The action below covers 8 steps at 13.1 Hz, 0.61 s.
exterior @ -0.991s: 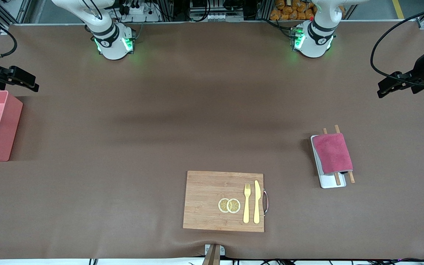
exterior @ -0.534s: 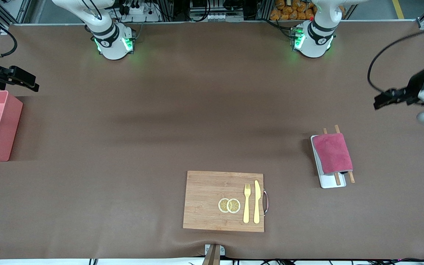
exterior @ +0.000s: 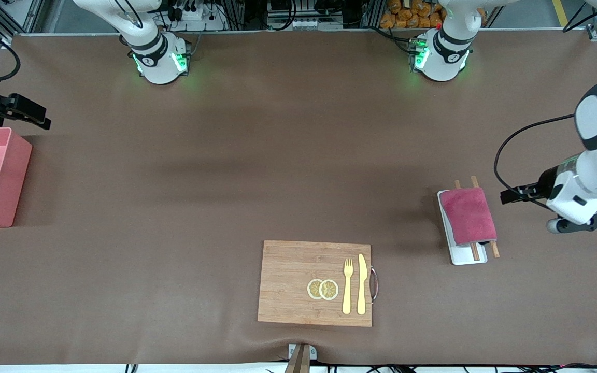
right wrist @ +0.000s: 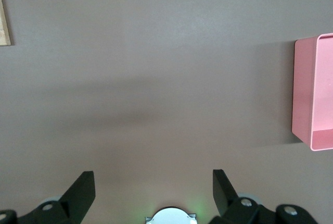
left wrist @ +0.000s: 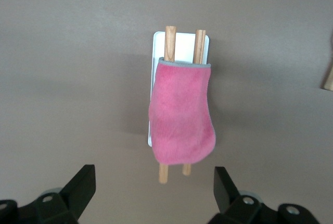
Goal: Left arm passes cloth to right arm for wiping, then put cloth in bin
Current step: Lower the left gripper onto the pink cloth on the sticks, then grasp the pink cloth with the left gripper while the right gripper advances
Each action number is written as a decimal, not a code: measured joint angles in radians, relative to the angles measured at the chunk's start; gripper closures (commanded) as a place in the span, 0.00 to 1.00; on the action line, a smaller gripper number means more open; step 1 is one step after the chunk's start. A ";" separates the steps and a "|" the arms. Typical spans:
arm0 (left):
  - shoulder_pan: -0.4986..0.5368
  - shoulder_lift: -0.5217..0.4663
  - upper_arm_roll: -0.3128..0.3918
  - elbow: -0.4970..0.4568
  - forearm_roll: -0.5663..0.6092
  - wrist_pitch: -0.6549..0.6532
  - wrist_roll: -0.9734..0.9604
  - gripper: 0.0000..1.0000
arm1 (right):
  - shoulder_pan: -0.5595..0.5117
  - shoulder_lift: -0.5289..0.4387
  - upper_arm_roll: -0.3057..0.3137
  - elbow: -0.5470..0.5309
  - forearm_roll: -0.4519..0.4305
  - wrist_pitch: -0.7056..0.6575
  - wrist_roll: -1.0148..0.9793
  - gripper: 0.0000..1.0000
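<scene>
The dark pink cloth [exterior: 468,215] lies draped over two wooden sticks [exterior: 474,252] on a white tray [exterior: 465,259], toward the left arm's end of the table. My left gripper [exterior: 512,197] is open and empty, up in the air beside the cloth, toward the table's end. In the left wrist view the cloth [left wrist: 181,114] lies ahead of the open left gripper [left wrist: 153,176]. The salmon-pink bin [exterior: 18,181] stands at the right arm's end of the table. My right gripper [exterior: 42,120] is open and empty above the table beside the bin [right wrist: 302,88].
A wooden cutting board [exterior: 293,269] lies near the front edge, mid-table, with a yellow fork [exterior: 347,286], a knife [exterior: 361,284] and two lemon slices [exterior: 323,289] on it. The brown mat between board, tray and bin is bare.
My left arm has swung toward the front camera and lower, bringing its gripper beside the cloth. The right gripper has shifted only slightly. The cloth has not moved.
</scene>
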 measured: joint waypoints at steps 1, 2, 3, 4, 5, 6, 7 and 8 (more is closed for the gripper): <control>0.001 0.000 0.000 -0.032 0.000 0.035 0.000 0.00 | -0.007 0.002 0.000 0.000 0.000 0.000 -0.033 0.00; 0.004 0.000 0.000 -0.061 0.000 0.068 -0.001 0.01 | -0.011 0.005 -0.001 -0.001 0.001 0.000 -0.072 0.00; 0.009 0.000 0.000 -0.089 0.000 0.102 -0.001 0.12 | -0.012 0.012 -0.001 -0.004 0.001 -0.001 -0.108 0.00; 0.016 0.000 0.000 -0.121 0.000 0.143 -0.001 0.23 | -0.012 0.025 -0.001 -0.007 0.001 -0.001 -0.133 0.00; 0.021 0.001 0.000 -0.158 0.000 0.194 -0.001 0.26 | -0.012 0.043 0.000 -0.008 0.004 0.000 -0.148 0.00; 0.022 0.002 0.000 -0.192 0.000 0.245 -0.003 0.28 | -0.012 0.063 0.001 -0.009 0.017 0.002 -0.152 0.00; 0.022 0.006 -0.001 -0.218 0.000 0.279 -0.011 0.28 | -0.012 0.085 0.002 -0.009 0.047 0.004 -0.152 0.00; 0.022 0.012 -0.001 -0.232 0.000 0.300 -0.016 0.30 | -0.012 0.108 0.002 -0.009 0.085 0.005 -0.152 0.00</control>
